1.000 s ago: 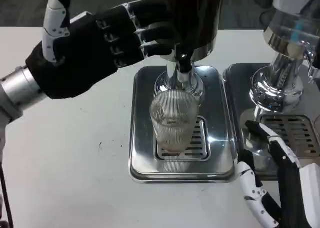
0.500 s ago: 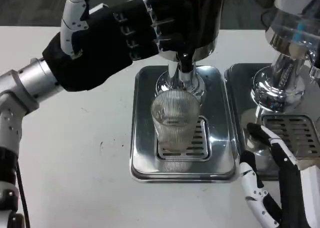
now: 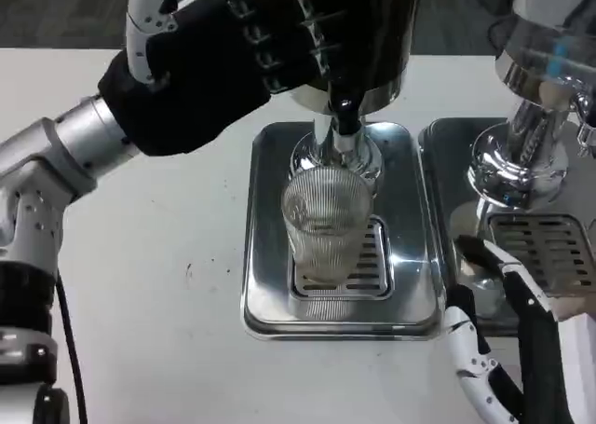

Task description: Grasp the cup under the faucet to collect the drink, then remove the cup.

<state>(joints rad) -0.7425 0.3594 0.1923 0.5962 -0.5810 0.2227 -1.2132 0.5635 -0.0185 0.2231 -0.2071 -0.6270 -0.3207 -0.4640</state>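
Since a second ago the left hand (image 3: 219, 65) has climbed up and to the right, so its dark fingers (image 3: 312, 33) now lie against the black body of the dispenser (image 3: 372, 33), above the faucet (image 3: 343, 116). Whether those fingers press anything or merely rest there cannot be told; they look loosely bent and hold nothing that shows.

Below and to the right of that hand, the ribbed clear cup (image 3: 326, 224) stands upright on the grille of the steel drip tray (image 3: 265, 256), directly under the faucet, its rim just beneath the spout. Neither hand touches it. Any liquid inside is too faint to judge.

At the lower right, the right hand (image 3: 507, 349) sits low, its fingers spread apart and empty, well to the right of the cup and just off the tray's right edge. Just above this hand stands a second drip tray (image 3: 559, 247) with a chrome dispenser base (image 3: 517, 163) on it. Everything rests on the white table (image 3: 140, 275).
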